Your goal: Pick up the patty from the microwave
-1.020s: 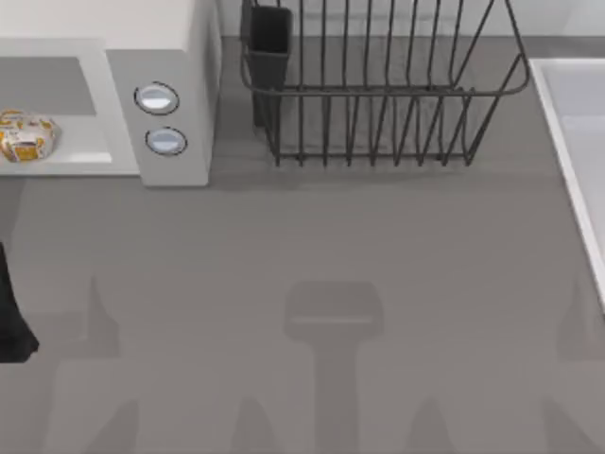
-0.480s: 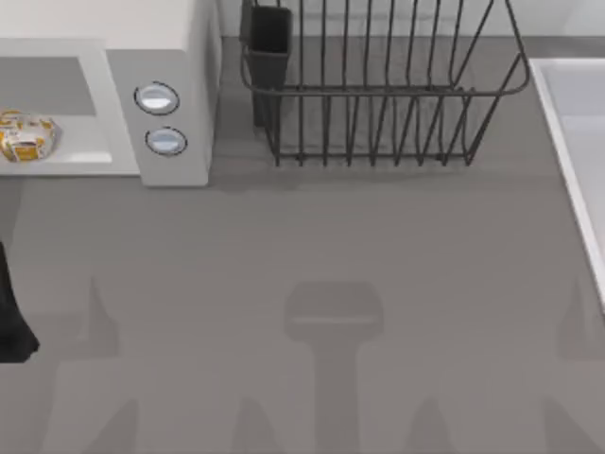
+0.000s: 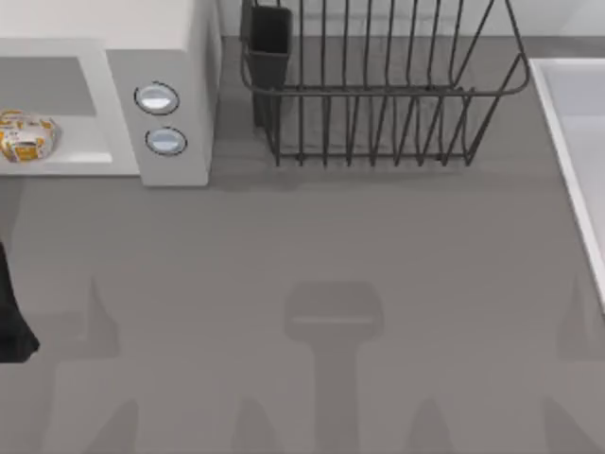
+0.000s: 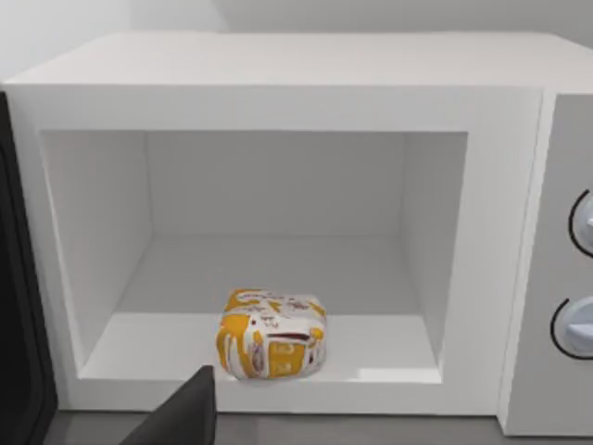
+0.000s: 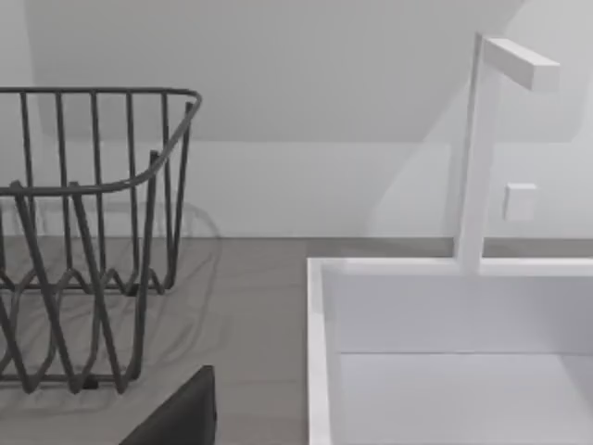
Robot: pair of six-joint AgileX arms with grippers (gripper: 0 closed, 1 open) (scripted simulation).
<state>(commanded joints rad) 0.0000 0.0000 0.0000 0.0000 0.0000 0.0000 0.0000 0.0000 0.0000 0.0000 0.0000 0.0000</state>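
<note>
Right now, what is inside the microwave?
Inside the open microwave lies the patty alone, near the front edge of the white floor. The rest of the cavity is bare. A dark finger of the left gripper covers nothing inside.

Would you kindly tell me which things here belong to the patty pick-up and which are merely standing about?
For the job:
- mottled yellow-orange and white patty
- white boxy microwave, door open

Standing about:
- dark wire dish rack
- white sink basin
- white faucet
- grey table
</note>
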